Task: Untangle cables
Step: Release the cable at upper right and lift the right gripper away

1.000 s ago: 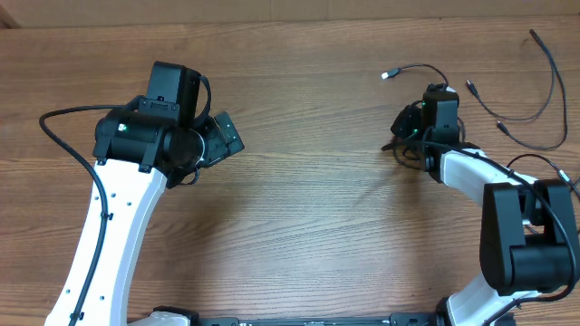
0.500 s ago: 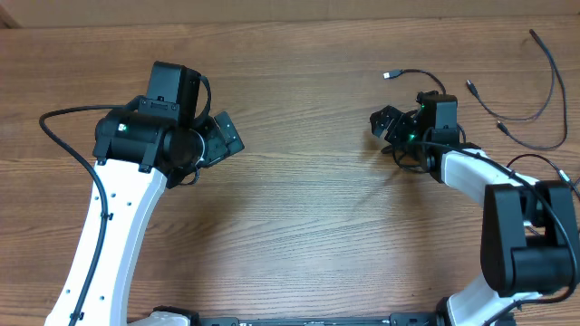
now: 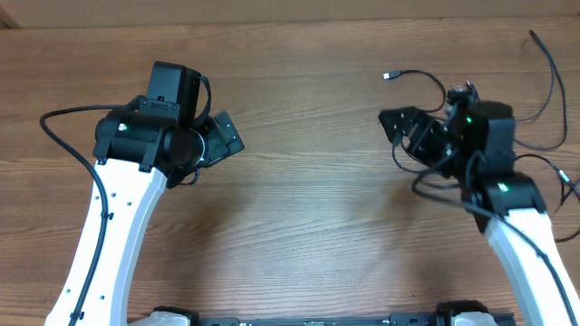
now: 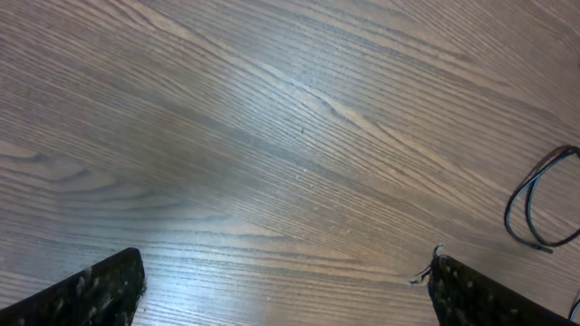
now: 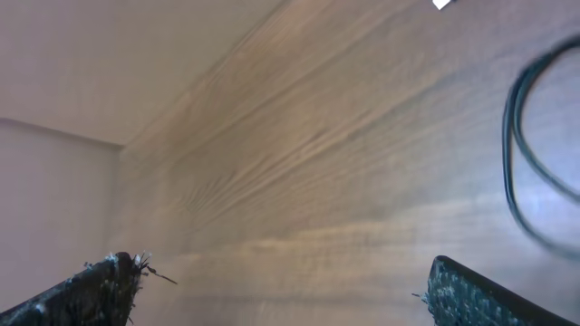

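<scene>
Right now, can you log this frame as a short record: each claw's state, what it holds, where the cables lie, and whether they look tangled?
left claw: open, empty, over bare table
right claw: open, empty, close to the cables at the table's right end
silver-tipped cable: loose on the wood just beyond the right claw, not gripped
long cable: curves near the right edge, lower part hidden by the right arm
tangle: cannot tell, the arm covers where the cords meet
</scene>
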You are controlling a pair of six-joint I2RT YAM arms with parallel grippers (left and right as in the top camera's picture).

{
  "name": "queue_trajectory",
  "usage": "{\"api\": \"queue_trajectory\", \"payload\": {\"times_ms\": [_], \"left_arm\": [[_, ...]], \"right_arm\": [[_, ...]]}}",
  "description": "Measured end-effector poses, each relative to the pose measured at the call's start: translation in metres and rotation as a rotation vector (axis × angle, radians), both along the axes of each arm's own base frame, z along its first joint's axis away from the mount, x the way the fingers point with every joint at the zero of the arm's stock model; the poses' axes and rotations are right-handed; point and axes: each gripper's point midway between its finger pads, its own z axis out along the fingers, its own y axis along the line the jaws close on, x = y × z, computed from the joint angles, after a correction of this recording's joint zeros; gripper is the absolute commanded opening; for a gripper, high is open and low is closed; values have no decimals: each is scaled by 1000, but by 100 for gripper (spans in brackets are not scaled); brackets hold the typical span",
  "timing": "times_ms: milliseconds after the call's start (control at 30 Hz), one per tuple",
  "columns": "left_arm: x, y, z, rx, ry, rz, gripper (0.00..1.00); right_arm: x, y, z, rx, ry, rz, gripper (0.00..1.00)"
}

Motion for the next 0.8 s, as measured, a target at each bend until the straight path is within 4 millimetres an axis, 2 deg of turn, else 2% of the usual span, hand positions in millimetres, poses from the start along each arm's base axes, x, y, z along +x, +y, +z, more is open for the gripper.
{"api": "queue_trajectory", "payload": {"times_ms": [133,300,800], "left_arm": [[0,0,0,-1,-1,0,100],[0,0,0,0,0,0,99],[0,0,0,0,0,0,99]], "right_arm": [[-32,0,3,14,66,-3,100],[-67,2,-11,33,202,13,100],[-87,6,-23,31,285,55,100]]}}
